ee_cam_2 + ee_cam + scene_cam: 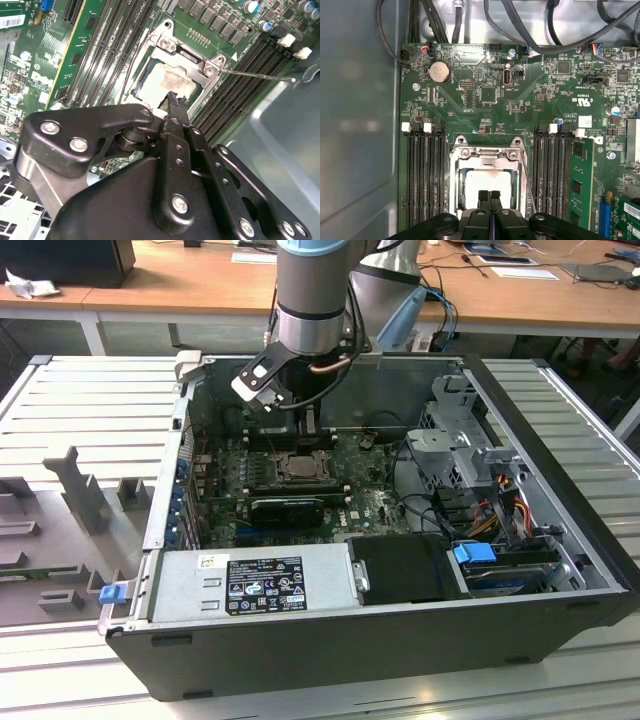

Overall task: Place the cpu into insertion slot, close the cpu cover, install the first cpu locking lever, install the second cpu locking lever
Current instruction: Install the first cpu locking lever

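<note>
The cpu [487, 181] shows its pale silver top, lying flat in the insertion slot [300, 466] on the green board. The cpu cover [487, 153], a metal frame with a square window, lies down around the chip. My gripper [489, 195] hangs just above the cpu, fingers shut together with nothing between them. In the second wrist view the fingertips [175, 100] sit over the edge of the cpu [167, 80]. A thin locking lever [260, 76] juts out from the cover's corner over the memory slots. Another wire lever [529, 192] runs along the socket's side.
Black memory slots [425, 175] flank the socket, with a green memory stick [580, 182] standing in one. Cables [545, 30] cross the case wall beyond the board. A black finned card [288, 508], the power supply [250, 585] and the drive cage [470, 440] crowd the case.
</note>
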Tool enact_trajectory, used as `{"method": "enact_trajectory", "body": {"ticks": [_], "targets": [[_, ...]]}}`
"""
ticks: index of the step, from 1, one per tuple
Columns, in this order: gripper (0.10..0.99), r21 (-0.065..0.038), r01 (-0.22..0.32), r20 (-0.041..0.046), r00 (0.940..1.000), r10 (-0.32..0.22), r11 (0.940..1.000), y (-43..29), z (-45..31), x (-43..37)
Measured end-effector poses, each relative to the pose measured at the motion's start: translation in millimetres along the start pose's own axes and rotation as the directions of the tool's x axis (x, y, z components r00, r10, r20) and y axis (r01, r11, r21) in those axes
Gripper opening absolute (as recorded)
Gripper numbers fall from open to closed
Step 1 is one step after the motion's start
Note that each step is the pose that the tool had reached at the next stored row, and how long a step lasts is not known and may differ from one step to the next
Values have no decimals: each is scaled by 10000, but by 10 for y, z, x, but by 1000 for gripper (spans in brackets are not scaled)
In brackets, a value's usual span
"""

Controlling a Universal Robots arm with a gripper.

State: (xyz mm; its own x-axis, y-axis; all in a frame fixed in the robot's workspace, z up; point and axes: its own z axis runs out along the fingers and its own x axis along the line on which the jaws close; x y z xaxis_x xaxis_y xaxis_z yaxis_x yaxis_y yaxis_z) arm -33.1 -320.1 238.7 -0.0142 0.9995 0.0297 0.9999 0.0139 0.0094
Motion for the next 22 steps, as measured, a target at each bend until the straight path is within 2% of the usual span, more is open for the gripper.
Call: {"method": "enact_trajectory", "body": {"ticks": [3,9,13,14,16,20,22], "targets": [[106,0,1,-1,10000,-1,10000,-7,-60,2],[106,0,0,-1,10000,0,10000,-14,-289,9],[106,5,188,-3,9998,-188,9998,-14,-314,10],[106,20,688,-5,9976,-688,9976,-14,-314,10],[106,39,1338,-14,9910,-1338,9910,-14,-313,10],[106,59,2048,-25,9788,-2048,9788,-14,-312,10],[106,61,2122,-26,9772,-2122,9772,-14,-312,10]]}}
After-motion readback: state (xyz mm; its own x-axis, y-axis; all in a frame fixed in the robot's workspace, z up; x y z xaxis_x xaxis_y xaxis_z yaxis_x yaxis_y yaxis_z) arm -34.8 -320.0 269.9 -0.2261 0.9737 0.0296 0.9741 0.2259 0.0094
